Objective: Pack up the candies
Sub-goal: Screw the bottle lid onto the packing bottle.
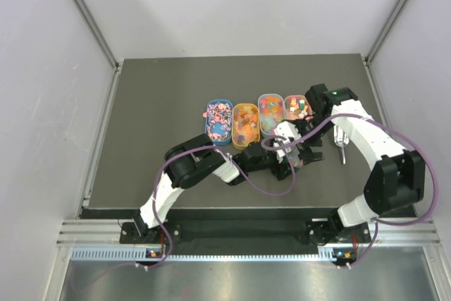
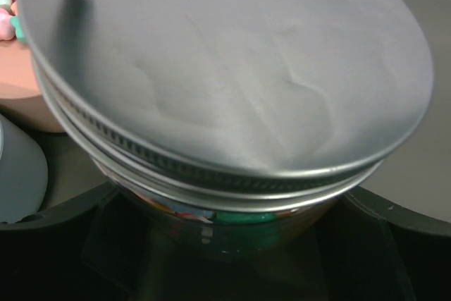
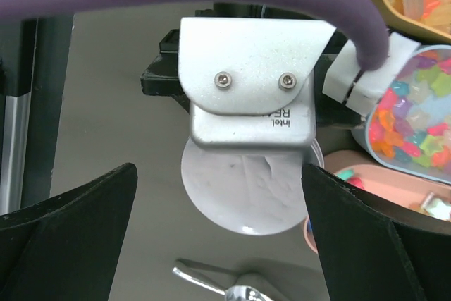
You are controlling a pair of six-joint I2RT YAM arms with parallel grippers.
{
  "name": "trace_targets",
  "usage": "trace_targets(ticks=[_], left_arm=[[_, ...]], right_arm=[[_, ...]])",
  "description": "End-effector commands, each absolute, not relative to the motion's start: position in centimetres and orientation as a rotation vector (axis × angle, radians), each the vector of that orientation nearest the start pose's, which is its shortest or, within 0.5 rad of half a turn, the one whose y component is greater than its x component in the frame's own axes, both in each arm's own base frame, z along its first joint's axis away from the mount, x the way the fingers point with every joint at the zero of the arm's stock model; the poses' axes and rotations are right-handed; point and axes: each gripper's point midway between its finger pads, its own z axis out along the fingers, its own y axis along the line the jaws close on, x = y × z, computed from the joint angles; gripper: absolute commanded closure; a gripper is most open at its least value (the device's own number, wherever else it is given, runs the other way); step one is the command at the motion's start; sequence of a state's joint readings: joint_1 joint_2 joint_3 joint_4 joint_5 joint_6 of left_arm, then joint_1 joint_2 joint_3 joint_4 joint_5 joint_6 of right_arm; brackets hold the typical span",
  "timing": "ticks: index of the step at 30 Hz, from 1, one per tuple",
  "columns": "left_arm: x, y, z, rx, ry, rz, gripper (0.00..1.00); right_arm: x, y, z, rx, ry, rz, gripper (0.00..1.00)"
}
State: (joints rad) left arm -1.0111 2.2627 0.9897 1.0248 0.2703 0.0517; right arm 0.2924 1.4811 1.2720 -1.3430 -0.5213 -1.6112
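My left end effector: wide around the jar, gripping; hold level
My right end effector: wide, empty; I'd centre over the lid

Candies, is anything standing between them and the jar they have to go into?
Yes. The lid is on the jar and covers its whole mouth, so the candies cannot go in until it comes off.
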Motion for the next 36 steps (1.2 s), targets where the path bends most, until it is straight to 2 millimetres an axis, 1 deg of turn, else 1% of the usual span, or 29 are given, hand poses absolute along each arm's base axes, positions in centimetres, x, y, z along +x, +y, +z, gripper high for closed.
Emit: trace_targets(ticks=[1, 7, 10, 15, 16, 18, 21, 22, 23, 24, 25, 27, 28, 31, 33, 36], left_arm=[[11.7, -27.3, -21.8, 1.509, 2.629, -0.484, 1.00], [11.4, -27.3, -21.9, 1.523, 2.630, -0.488, 1.00], [11.3, -27.4, -21.8, 1.528, 2.625, -0.487, 1.00], [11.1, -27.3, -21.9, 1.537, 2.628, -0.486, 1.00], [11.1, -27.3, -22.0, 1.535, 2.631, -0.485, 1.00], [11.0, -27.2, -22.0, 1.538, 2.631, -0.482, 1.00], [10.9, -27.2, -22.0, 1.541, 2.632, -0.485, 1.00], [11.0, -27.4, -22.0, 1.540, 2.627, -0.488, 1.00], [11.1, -27.4, -22.0, 1.538, 2.625, -0.485, 1.00], [11.0, -27.4, -22.0, 1.540, 2.623, -0.486, 1.00], [11.0, -27.4, -22.0, 1.542, 2.622, -0.488, 1.00], [11.0, -27.5, -22.0, 1.542, 2.626, -0.488, 1.00], [10.9, -27.4, -22.1, 1.543, 2.630, -0.488, 1.00], [10.9, -27.5, -21.9, 1.542, 2.626, -0.493, 1.00], [11.0, -27.5, -21.9, 1.541, 2.623, -0.495, 1.00], [10.9, -27.7, -21.9, 1.544, 2.620, -0.503, 1.00]], right_arm=[[21.0, 11.8, 14.0, -2.291, 1.631, 0.693, 0.00], [21.9, 12.0, 13.8, -2.288, 1.616, 0.688, 0.00], [22.1, 11.8, 14.0, -2.305, 1.601, 0.667, 0.00], [22.0, 11.4, 14.9, -2.312, 1.578, 0.619, 0.00], [22.1, 11.4, 15.4, -2.309, 1.564, 0.588, 0.00], [22.4, 11.4, 16.0, -2.299, 1.555, 0.564, 0.00], [23.1, 11.3, 17.0, -2.244, 1.550, 0.540, 0.00], [24.1, 11.1, 17.4, -2.173, 1.584, 0.545, 0.00], [24.7, 10.9, 17.4, -2.135, 1.617, 0.548, 0.00], [25.1, 10.7, 17.2, -2.102, 1.662, 0.564, 0.00], [26.0, 10.4, 17.0, -2.067, 1.704, 0.589, 0.00], [26.5, 10.1, 16.7, -2.028, 1.777, 0.634, 0.00], [26.8, 9.9, 16.5, -2.031, 1.781, 0.636, 0.00], [27.0, 9.8, 16.2, -2.095, 1.714, 0.612, 0.00], [27.3, 9.9, 16.0, -2.091, 1.739, 0.614, 0.00], [28.0, 10.0, 15.2, -2.079, 1.784, 0.648, 0.01]])
